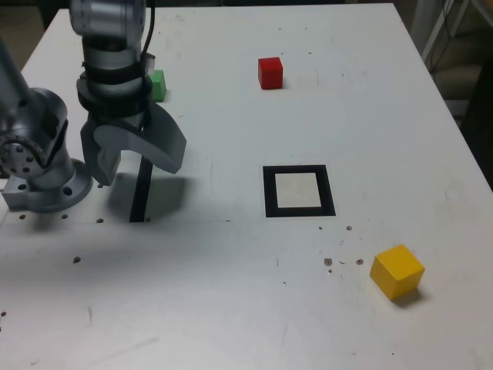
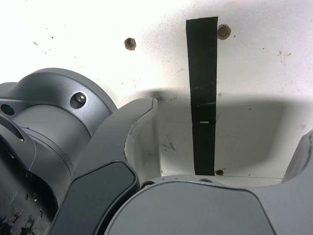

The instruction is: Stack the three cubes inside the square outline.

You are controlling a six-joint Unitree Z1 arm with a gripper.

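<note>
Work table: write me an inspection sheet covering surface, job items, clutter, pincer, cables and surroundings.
Surface: pale table, small holes and scuffs.
Red cube: on the table, beyond the outline.
Yellow cube: near the exterior view's right edge, outside the outline.
Green cube: partly hidden behind the arm.
Square outline: no cube inside, nothing stacked.
Clutter: nothing seen; black strip lies flat.
Pincer: open, holding nothing, above the strip.
Cables: dark cable beside the upper arm.
Surroundings: dim; pale metal bars past the table's far right corner in the exterior view.
</note>
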